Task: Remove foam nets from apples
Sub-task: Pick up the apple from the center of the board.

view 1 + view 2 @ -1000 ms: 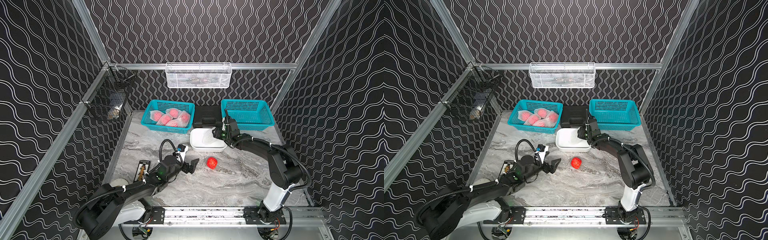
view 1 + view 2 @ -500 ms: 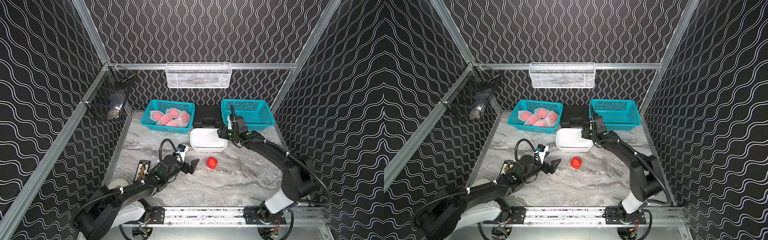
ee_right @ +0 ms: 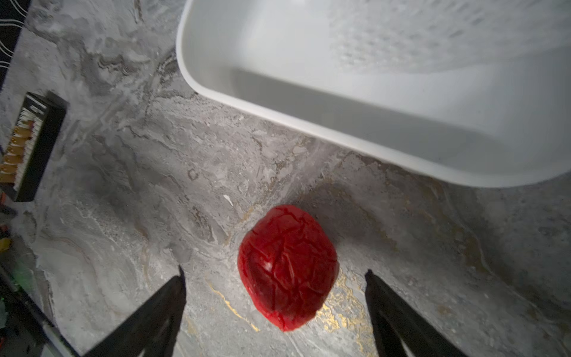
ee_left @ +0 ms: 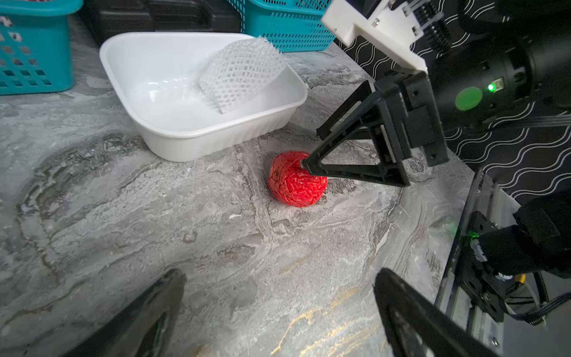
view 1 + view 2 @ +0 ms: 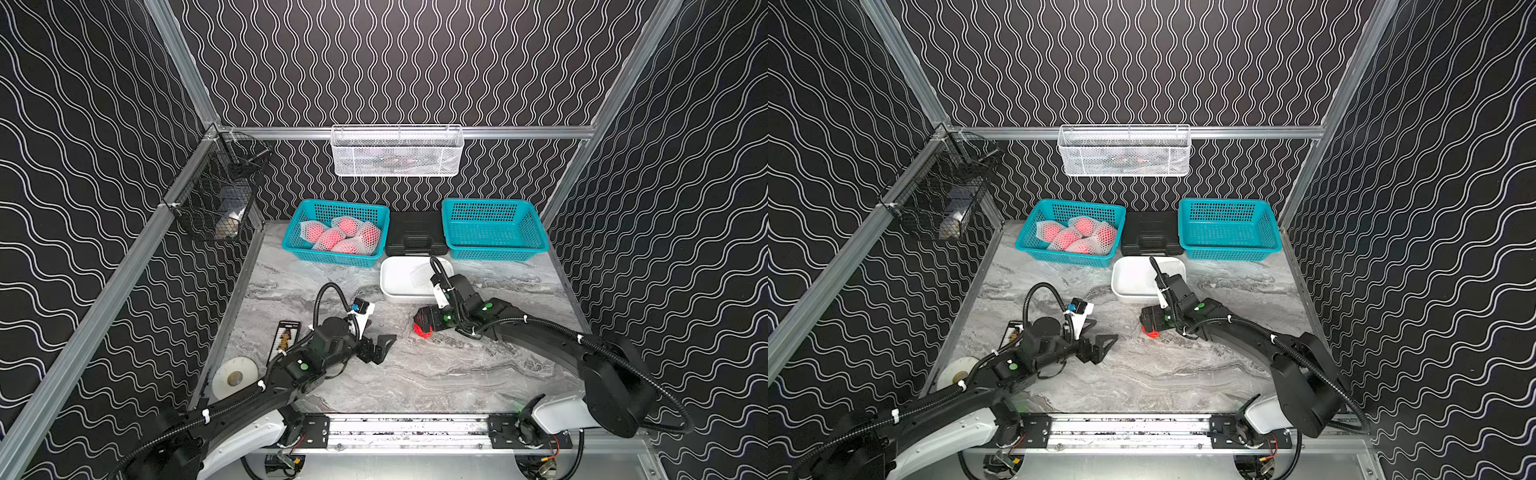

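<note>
Now, to lift the round, wrinkled bare red apple (image 4: 293,188), the right tool (image 3: 274,273) should sink lower and close gently across its widest part. The left tool (image 4: 278,275) hangs spread and empty, the apple well ahead of it. The right tool, jaws wide, grips nothing; the apple lies between them. Beyond it, a white foam mesh net (image 4: 241,74) rests in a white plastic tub (image 4: 200,145).

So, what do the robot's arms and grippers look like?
Both the left arm and right arm are black with white base links, black corrugated cables, white cable ties and a round green sticker near each wrist. The left gripper and right gripper have black triangular open-frame fingers and white camera brackets.
</note>
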You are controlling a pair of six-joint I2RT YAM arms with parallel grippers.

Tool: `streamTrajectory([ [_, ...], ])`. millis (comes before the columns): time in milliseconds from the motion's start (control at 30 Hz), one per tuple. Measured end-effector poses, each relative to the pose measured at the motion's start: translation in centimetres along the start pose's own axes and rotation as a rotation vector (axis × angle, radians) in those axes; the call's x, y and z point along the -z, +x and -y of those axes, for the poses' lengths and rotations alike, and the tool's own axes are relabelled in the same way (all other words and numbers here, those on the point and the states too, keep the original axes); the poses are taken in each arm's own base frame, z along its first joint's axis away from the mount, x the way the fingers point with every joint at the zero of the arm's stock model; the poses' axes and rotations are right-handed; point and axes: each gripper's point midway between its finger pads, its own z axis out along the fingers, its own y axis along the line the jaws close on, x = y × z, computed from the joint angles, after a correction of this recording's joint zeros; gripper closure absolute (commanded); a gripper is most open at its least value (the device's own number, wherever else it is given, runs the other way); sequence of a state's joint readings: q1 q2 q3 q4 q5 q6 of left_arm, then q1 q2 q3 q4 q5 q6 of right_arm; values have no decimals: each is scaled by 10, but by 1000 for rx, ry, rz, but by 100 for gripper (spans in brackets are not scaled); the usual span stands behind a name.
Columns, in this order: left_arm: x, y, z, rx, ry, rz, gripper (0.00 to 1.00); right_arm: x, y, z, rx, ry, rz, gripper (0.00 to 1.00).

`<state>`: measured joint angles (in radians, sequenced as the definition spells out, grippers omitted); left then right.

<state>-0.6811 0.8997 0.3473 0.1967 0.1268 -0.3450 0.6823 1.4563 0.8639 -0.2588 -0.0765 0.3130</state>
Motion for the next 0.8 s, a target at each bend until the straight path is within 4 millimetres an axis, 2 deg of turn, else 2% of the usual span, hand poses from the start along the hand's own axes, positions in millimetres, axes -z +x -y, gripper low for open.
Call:
streamTrajectory([
  [233, -6, 18, -1, -1, -7, -70, 1, -26, 20, -5, 45, -2, -75, 6],
  [433, -7, 21, -1, -9, -9, -79, 1, -43, 31, 3, 61, 38, -122, 16],
  [500, -7, 22, -2, -12, -14, -84, 1, -45, 33, 4, 65, 42, -129, 25],
  [700, -7, 22, -3, -33, -21, -84, 1, -38, 29, 1, 69, 30, -102, 46],
  [800, -8, 19, -3, -51, -23, -72, 1, -21, 7, -7, 68, -6, -15, 48],
])
